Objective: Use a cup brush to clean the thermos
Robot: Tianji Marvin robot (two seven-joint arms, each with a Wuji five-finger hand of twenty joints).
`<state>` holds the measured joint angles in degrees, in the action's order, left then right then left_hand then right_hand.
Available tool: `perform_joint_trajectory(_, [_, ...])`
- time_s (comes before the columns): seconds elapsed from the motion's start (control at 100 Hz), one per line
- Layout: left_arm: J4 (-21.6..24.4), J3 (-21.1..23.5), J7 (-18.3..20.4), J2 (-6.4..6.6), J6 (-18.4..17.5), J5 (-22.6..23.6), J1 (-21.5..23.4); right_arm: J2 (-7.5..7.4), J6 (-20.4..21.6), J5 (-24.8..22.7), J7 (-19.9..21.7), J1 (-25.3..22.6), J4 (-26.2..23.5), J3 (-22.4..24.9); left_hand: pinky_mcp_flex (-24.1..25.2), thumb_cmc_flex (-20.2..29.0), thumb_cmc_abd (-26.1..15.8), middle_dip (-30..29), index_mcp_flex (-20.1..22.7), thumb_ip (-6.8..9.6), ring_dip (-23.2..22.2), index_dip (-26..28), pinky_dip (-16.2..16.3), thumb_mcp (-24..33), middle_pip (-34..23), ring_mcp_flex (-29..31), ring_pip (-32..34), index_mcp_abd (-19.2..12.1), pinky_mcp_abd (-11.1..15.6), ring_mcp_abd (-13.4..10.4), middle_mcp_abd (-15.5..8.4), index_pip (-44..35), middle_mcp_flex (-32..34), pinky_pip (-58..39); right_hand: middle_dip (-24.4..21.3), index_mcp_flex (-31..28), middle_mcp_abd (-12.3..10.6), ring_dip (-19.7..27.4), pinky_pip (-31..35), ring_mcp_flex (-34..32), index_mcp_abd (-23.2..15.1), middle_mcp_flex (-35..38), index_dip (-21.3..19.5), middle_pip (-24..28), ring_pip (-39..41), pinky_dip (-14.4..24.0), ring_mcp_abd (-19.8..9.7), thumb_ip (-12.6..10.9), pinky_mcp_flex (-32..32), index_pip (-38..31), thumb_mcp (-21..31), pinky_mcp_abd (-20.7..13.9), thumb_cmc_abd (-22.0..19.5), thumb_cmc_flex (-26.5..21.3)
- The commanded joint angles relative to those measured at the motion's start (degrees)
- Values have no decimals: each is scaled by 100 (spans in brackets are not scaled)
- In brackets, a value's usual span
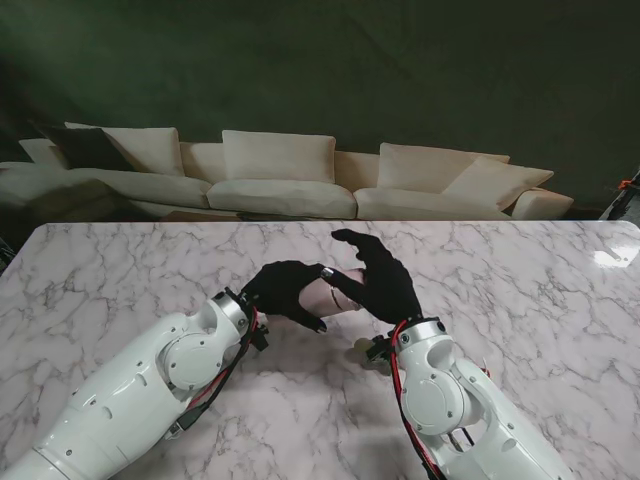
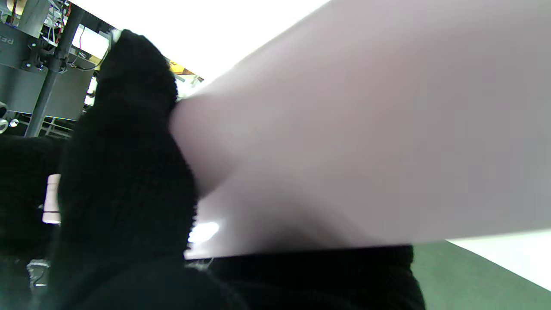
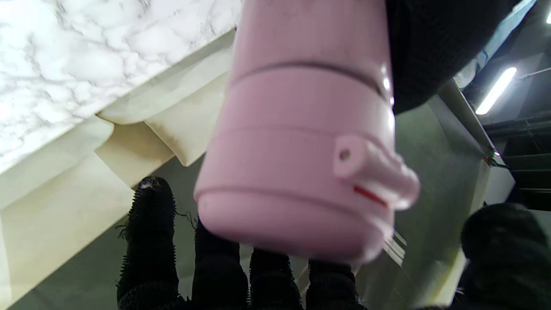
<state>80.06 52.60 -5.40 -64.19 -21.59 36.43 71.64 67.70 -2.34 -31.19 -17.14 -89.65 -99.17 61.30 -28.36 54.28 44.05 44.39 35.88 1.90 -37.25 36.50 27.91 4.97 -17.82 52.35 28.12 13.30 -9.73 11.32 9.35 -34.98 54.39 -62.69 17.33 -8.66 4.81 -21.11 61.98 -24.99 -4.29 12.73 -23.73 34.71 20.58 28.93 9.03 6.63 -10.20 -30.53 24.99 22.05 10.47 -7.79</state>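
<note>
Thermos: the pink thermos [image 1: 338, 293] lies on its side, lifted off the table [image 1: 520, 290] and gripped near the table's middle, well in from every edge.
Left hand: our black-gloved left hand [image 1: 283, 291] is wrapped around the thermos body; its wrist view is filled by the pale wall of the flask.
Right hand: our right hand [image 1: 378, 279] sits at the lid end, fingers [image 3: 148, 224] spread and curved around the lid [image 3: 301, 172] without clearly pressing on it; we judge it apart, holding nothing.
Lid: on, with a hinged catch and a red mark at one side.
Brush: a pale object [image 1: 365, 352] on the table beside our right wrist; too small to tell whether it is the cup brush.
Progress: early, we judge. The flask is picked up, but the lid is not yet off and no brushing can start.
Left to do: open the lid, take the brush, scrub inside.
Surface: white marble with grey veins, glossy at the far right corner.
Room: a cream sofa [image 1: 280, 175] beyond the far edge, before a dark green wall.
</note>
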Motion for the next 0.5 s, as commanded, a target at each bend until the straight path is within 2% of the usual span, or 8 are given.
perform_joint_trajectory(0.0, [49,12,75,-21,-25,-13,-26,-3,144,-129,-95,-55,-11,92,-161,1863,-2941,18,544,-20,-295,199,230,1388,-176,473,1067,-1263,607,-460,-338,-832,-2,-510,-80,189,-224,197,-253,310,-275,-243,76,-185,-287,-80,-282,-126,306,141,-137,-364,-174,126])
perform_joint_trajectory(0.06, [49,17,83,-18,-31,-10,-22,-22,264,-281,-159,-111,-47,194,-164,1864,-2941,17,547,-21,-295,199,230,1387,-174,477,1068,-1262,614,-464,-339,-834,-3,-510,-129,183,-192,271,-350,340,-273,-260,87,-282,-396,-76,-282,-136,366,164,-133,-374,-119,62])
perform_joint_trajectory(0.16, [58,39,85,-14,-38,-3,-8,-97,724,-470,-90,-277,-158,494,-157,1864,-2942,17,544,-21,-293,198,228,1387,-172,477,1067,-1261,607,-458,-332,-831,-5,-506,-201,218,-172,369,-566,375,-368,-268,99,-443,-550,-108,-272,-179,472,209,-50,-347,132,-347])
perform_joint_trajectory(0.36, [82,95,83,-4,-69,33,14,-327,1829,-1308,231,-740,-351,1265,-156,1865,-2943,18,545,-20,-292,199,229,1388,-173,472,1065,-1263,603,-459,-340,-831,-4,-510,-439,370,-122,532,-678,32,-733,-257,282,-1050,-780,-100,-164,-581,90,609,384,55,942,-1902])
perform_joint_trajectory(0.41, [82,101,80,-3,-75,37,15,-365,2073,-1410,321,-847,-387,1426,-155,1868,-2940,19,545,-20,-293,199,229,1389,-173,473,1066,-1255,602,-457,-333,-831,-4,-509,-489,353,-135,563,-682,-79,-826,-248,388,-1220,-842,-130,-151,-793,-8,818,1011,146,1259,-2089])
perform_joint_trajectory(0.43, [81,102,78,-4,-78,39,15,-377,2148,-1437,361,-885,-399,1478,-155,1866,-2941,19,546,-21,-293,199,229,1388,-172,475,1067,-1258,602,-457,-336,-831,-5,-509,-512,344,-130,572,-681,-99,-874,-246,410,-1293,-865,-142,-149,-930,-27,890,1513,163,1438,-2116])
perform_joint_trajectory(0.49, [78,100,72,-4,-83,44,13,-418,2330,-1542,493,-990,-437,1626,-153,1863,-2941,21,551,-20,-294,201,229,1388,-175,475,1067,-1259,599,-457,-335,-834,1,-509,-572,324,-143,590,-686,-147,-994,-247,468,-1460,-908,-166,-164,-1101,-58,1099,2844,192,1840,-2131])
